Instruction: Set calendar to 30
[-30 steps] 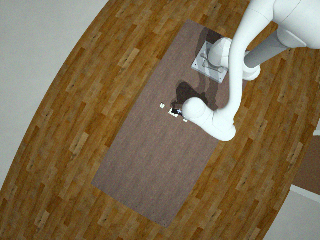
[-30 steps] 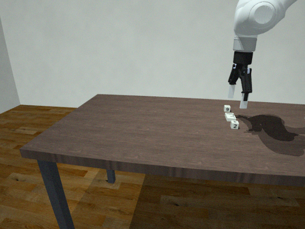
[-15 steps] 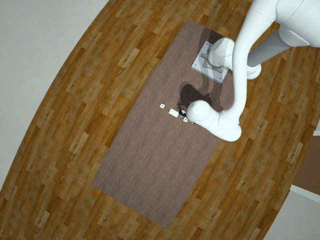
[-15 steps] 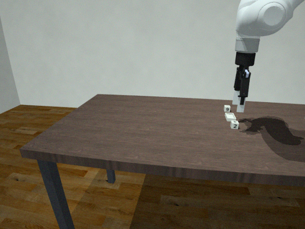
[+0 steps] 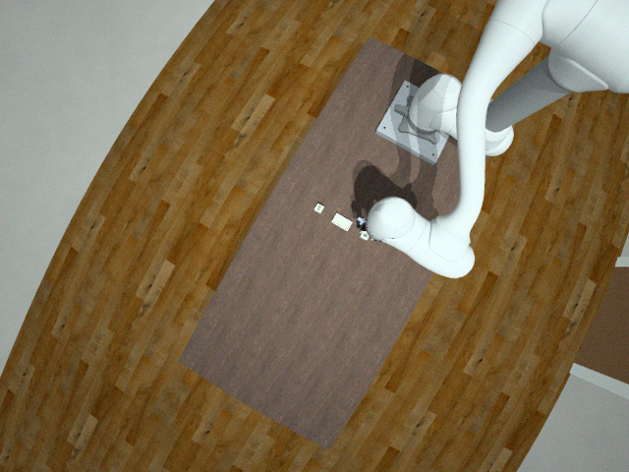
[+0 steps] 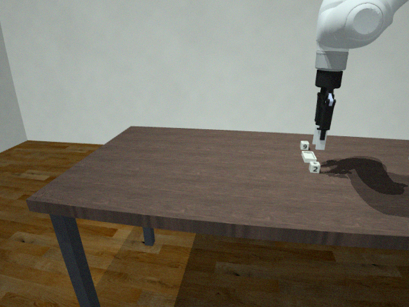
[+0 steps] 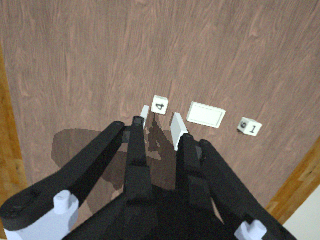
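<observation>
Between the two number cubes is the tray (image 5: 341,221) (image 6: 308,160) (image 7: 205,114), flat on the table (image 5: 305,305) (image 6: 198,171) (image 7: 75,60), w/ its open side up. The cubes are outside it, one near each short end, approx. in line w/ it.

Nearer the gripper (image 5: 361,223) (image 6: 318,140) (image 7: 159,116) is the 4 cube (image 5: 364,235) (image 6: 314,167) (image 7: 159,104): 4 on top, 2 on the side facing the ext. cam. In the wrist view I see it just beyond the fingertips, approx. ahead of the gap, w/ the tray off to its right. Past the tray, farther from the gripper, is the 9 cube (image 5: 318,207) (image 6: 304,145) (image 7: 249,126), w/ 1 on top and the 9 toward the ext. cam.

My gripper is partly open, a fairly narrow gap, nothing held. It points down, tips above table height, apart from both cubes and the tray. The white arm (image 5: 472,152) (image 6: 349,26) carries it from above; its dark shadow (image 5: 378,188) (image 6: 369,170) (image 7: 75,145) falls on the table, reaching close to the 4 cube.

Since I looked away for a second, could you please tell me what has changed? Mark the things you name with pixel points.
The gripper (image 6: 320,142) (image 7: 159,116) moved off from above the tray (image 5: 341,221) (image 6: 308,156) (image 7: 206,115), and its fingers drew closer together; it took hold of nothing. Both cubes and the tray stayed put.
</observation>
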You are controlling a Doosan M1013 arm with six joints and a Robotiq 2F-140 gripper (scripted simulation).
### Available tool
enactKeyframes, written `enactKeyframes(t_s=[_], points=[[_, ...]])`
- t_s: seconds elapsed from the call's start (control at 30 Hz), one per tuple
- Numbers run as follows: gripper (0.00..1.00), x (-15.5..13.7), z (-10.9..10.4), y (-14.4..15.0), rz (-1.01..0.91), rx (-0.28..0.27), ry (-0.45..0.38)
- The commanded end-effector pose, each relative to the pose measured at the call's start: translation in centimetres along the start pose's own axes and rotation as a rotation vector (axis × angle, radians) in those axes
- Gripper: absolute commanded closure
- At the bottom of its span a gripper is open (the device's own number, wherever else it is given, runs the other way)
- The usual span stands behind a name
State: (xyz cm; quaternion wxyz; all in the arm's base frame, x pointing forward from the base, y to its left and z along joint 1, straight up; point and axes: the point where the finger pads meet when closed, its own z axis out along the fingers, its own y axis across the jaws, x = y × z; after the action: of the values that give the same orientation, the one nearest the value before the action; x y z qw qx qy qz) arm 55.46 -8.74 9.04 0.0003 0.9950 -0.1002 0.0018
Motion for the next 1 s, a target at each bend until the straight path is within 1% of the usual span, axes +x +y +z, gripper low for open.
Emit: enactKeyframes(t_s=[0.0,0.57,0.97], points=[[0.65,0.0,-0.01,0.0,0.0,0.0,0.0],[0.65,0.0,0.04,0.0,0.0,0.0,0.0],[0.65,0.0,0.66,-0.01,0.0,0.0,0.0]])
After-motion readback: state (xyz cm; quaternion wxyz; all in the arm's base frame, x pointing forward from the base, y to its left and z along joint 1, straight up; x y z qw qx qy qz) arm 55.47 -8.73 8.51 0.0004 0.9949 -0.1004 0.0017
